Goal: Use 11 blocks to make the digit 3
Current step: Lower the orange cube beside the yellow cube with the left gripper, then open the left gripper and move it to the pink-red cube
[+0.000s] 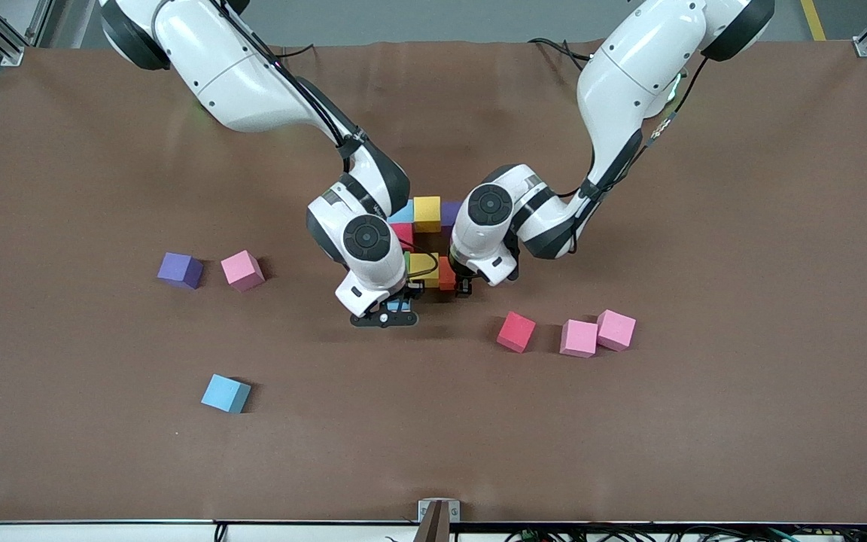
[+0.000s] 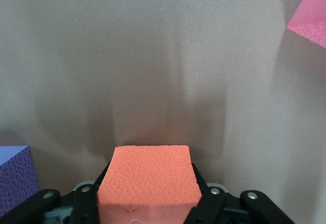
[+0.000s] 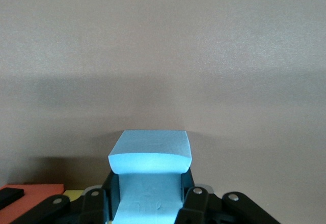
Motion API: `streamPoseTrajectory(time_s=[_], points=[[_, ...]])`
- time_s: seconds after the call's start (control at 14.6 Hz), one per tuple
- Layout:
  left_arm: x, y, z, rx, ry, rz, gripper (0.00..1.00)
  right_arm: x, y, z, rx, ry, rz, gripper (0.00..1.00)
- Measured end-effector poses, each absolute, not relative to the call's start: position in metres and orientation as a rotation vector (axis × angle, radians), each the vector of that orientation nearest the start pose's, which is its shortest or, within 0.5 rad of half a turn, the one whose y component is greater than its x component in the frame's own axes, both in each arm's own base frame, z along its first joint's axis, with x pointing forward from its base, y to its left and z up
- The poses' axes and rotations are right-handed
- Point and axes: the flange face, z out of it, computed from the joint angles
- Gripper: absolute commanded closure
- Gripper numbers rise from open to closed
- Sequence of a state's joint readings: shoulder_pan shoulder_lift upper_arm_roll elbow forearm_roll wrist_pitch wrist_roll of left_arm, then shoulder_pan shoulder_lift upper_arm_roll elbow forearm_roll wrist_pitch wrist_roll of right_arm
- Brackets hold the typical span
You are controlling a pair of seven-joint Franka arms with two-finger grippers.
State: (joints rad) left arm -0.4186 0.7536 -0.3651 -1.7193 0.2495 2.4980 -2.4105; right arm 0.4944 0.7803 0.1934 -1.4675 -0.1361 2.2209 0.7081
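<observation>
A partial figure of blocks sits mid-table: a light blue block (image 1: pixel 402 213), a yellow block (image 1: pixel 427 213) and a purple block (image 1: pixel 450 213) in a row, a red block (image 1: pixel 402 235) and another yellow block (image 1: pixel 422 267) nearer the camera. My left gripper (image 1: pixel 462 288) (image 2: pixel 147 206) is shut on an orange block (image 1: pixel 445 272) (image 2: pixel 147 175) right beside that second yellow block. My right gripper (image 1: pixel 397 307) (image 3: pixel 150 201) is shut on a light blue block (image 1: pixel 400 305) (image 3: pixel 150 165), just nearer the camera than the figure. Both hands hide part of the figure.
Loose blocks lie around: a purple block (image 1: pixel 180 269), a pink block (image 1: pixel 242 270) and a light blue block (image 1: pixel 226 393) toward the right arm's end, a red block (image 1: pixel 516 331) and two touching pink blocks (image 1: pixel 578 338) (image 1: pixel 616 329) toward the left arm's end.
</observation>
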Motion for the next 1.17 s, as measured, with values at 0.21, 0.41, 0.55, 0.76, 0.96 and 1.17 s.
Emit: streamPoseTrajectory(time_s=[0.21,0.41,0.55,0.76,0.96,1.17], points=[[0.494,-0.461,0.18,-2.352,-2.209,0.111,0.0,0.572,0.433,0.222,-3.124,-0.009,0.044,1.0],[0.497,-0.458,0.182,-2.354,-2.212,0.101,0.0,0.571,0.433,0.222,-3.124,-0.006,0.046,1.0],[0.498,-0.458,0.194,-2.367,-2.219,0.088,0.0,0.57,0.433,0.222,-3.124,-0.004,0.046,1.0],[0.496,-0.457,0.219,-2.388,-2.22,0.056,0.0,0.57,0.433,0.222,-3.124,-0.003,0.048,1.0],[0.49,-0.454,0.242,-2.386,-2.196,0.019,0.0,0.568,0.435,0.222,-3.123,-0.002,0.051,1.0],[0.497,-0.443,0.264,-2.432,-2.127,-0.024,0.0,0.567,0.436,0.222,-3.123,0.003,0.053,1.0]])
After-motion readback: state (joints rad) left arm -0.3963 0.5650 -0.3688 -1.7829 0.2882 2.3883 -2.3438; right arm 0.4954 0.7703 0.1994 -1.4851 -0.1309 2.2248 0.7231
